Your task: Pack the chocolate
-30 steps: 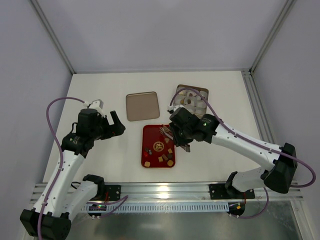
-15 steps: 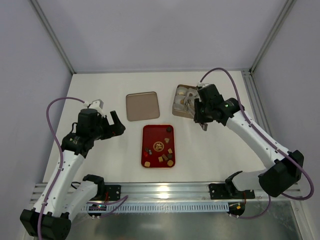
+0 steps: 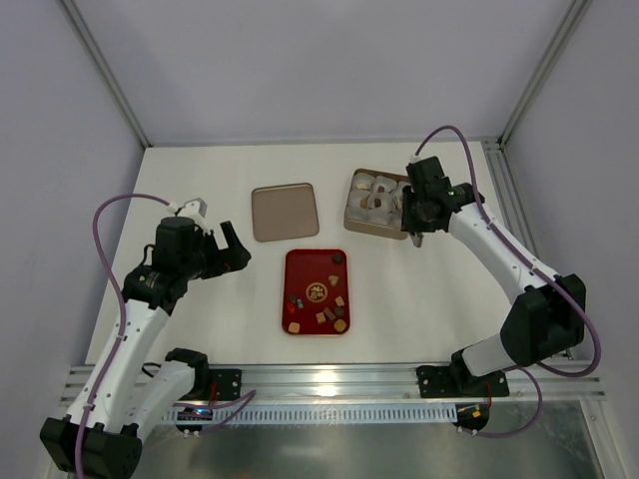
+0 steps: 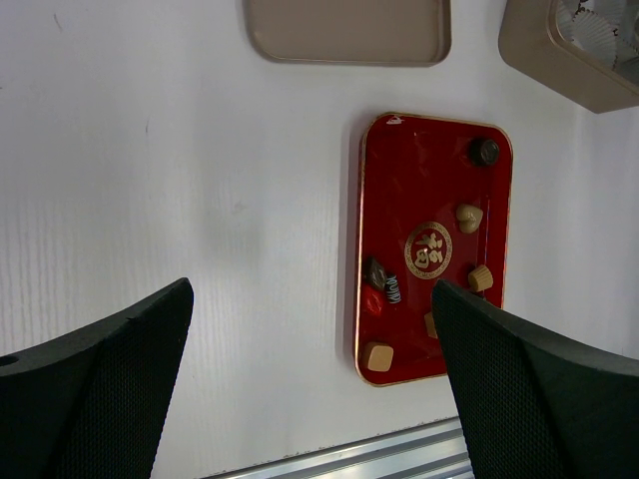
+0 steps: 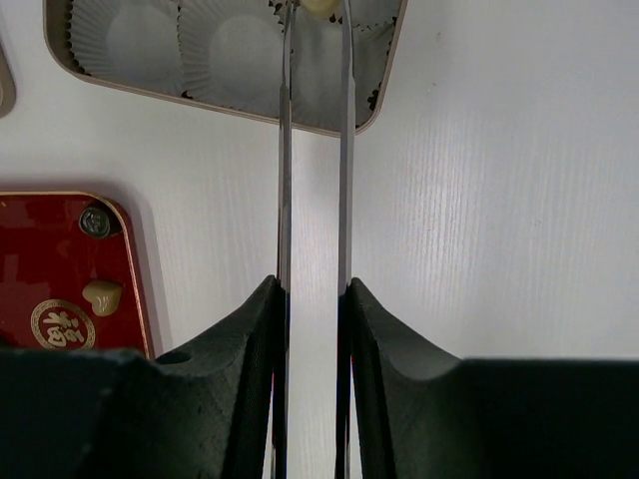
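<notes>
White table point(image 3: 200, 180): chocolates point(image 4: 469, 216) sit scattered on red tray point(image 4: 419, 170). Right gripper point(image 5: 317, 12) pinches a pale piece point(image 5: 320, 4) over the box point(image 5: 200, 100) of paper cups point(image 5: 140, 35). Left gripper point(image 4: 312, 289) spread wide, holding nothing, left of tray.

2 white arms point(image 3: 125, 339), black joints point(image 3: 180, 249), purple cables point(image 3: 133, 196).

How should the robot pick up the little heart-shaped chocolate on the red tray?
Come straight down from above and pinch the heart chocolate across its two rounded sides. It lies flat on the red tray with bare tray all around, so the tweezers fit either side.
</notes>
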Motion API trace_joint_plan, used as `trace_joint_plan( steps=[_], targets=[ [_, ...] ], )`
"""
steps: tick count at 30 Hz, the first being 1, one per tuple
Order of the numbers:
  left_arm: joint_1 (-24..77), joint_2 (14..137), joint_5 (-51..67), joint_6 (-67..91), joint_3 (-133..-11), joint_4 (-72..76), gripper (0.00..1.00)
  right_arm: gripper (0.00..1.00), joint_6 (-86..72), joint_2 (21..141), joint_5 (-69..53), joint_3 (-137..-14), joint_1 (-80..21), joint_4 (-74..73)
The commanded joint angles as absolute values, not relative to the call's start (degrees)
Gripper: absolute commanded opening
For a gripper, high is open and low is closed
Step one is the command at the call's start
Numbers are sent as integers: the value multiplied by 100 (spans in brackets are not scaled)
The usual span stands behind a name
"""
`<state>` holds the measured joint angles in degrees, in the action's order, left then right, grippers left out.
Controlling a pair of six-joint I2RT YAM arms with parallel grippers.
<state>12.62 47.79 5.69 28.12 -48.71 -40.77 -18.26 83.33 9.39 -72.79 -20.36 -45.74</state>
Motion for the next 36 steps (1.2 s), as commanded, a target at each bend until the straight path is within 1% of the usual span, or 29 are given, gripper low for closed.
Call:
trace_joint_plan(
  steps=[1,9,11,23,36],
  targets=[
    [1274,4781,651,2813,-4869,-3973,100,32,-1775,8376,1256,-7515,-1986,-4210],
    [1274,4790,633,2821,-4869,-3981,100,33,-1784,8525,1450,-7462,-1960,-4166],
    [1274,4790,642,2821,-4869,-3973,100,36,-1775,8517,1476,-7436,-1951,-4149],
    [1274,4790,615,2830,-4869,-3973,100,40,-1749,8534,1336,-7444,-1942,-4140],
    [1275,4807,615,2830,-4860,-3973,100,40,-1732,8332,1222,-7418,-1942,-4210]
  ],
)
